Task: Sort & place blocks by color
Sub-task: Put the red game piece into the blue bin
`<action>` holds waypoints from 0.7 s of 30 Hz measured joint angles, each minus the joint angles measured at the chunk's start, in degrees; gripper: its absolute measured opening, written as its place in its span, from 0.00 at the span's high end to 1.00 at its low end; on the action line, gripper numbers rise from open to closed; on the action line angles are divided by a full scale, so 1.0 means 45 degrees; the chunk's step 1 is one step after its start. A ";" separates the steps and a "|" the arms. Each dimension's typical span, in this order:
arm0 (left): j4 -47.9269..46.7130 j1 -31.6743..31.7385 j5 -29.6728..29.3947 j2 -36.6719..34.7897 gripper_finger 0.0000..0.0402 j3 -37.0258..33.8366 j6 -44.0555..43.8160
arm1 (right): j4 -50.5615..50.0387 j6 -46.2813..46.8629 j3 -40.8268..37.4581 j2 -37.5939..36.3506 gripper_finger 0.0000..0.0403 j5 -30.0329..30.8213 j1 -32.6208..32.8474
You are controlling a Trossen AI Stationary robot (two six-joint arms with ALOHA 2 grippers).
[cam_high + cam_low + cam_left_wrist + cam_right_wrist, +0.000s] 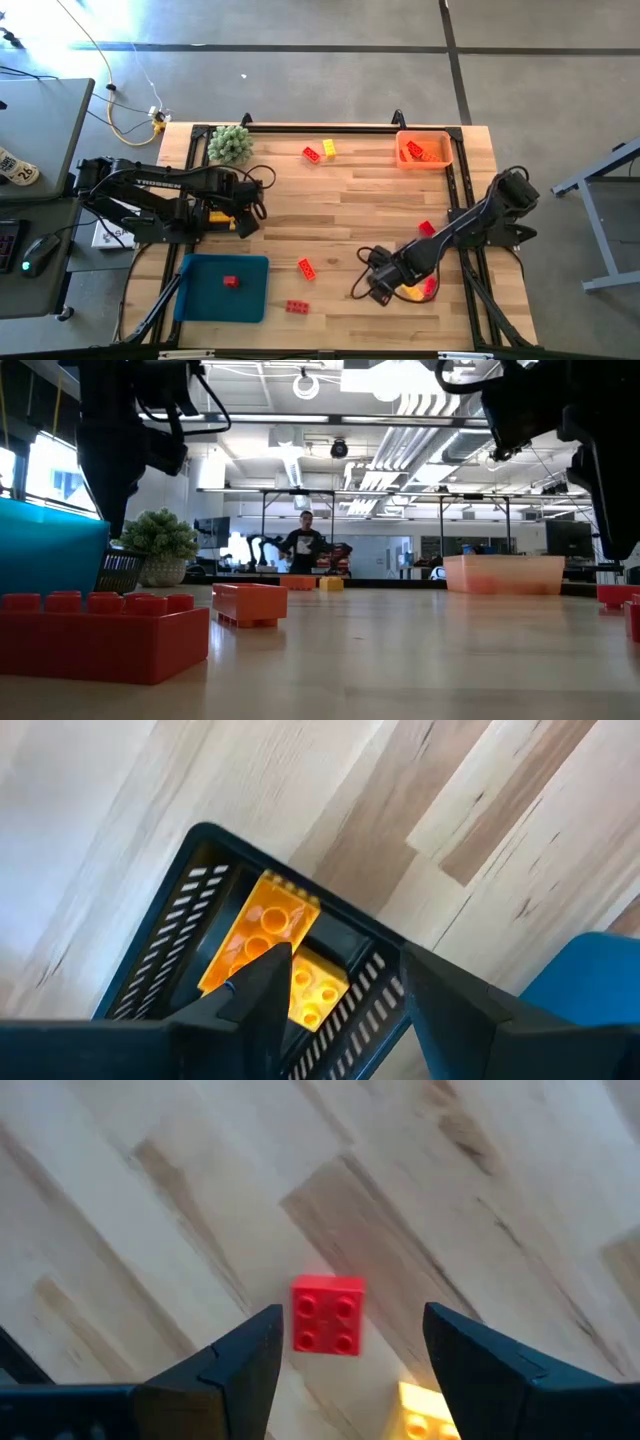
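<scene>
At the table's left, the left gripper [250, 208] hangs over a small black basket [190, 910] with its fingers spread and empty; two yellow blocks [262, 935] lie inside, one tilted against the wall. Just toward the near edge sits a blue tray [200, 300] with one red block [231, 282] on it. More blocks lie loose on the wood: a red and a yellow pair [320, 151] near the far edge, an orange one [306, 267] and a red one [297, 306] nearer. At the far right an orange bin [440, 139] holds some. The right gripper [345, 1345] hovers, fingers apart, above a square red block [328, 1314] with a yellow block [425, 1415] just beside it. The risk here, as I judge it: a descending finger could nudge that yellow neighbour or pinch both, sending a wrong colour to a tray.
</scene>
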 joint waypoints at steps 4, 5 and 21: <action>0.0001 0.0000 0.0204 0.0000 0.56 0.0007 -0.0005 | 0.0646 -0.0399 0.0005 0.0517 0.43 -0.0004 0.0210; 0.0010 0.0000 0.0259 0.0000 0.56 0.0010 -0.0002 | 0.0841 -0.0437 0.0005 0.0644 0.43 -0.0012 0.0243; 0.0127 0.0000 0.0340 0.0000 0.56 0.0015 -0.0005 | 0.0681 -0.0471 0.0005 0.1471 0.43 0.0255 0.0637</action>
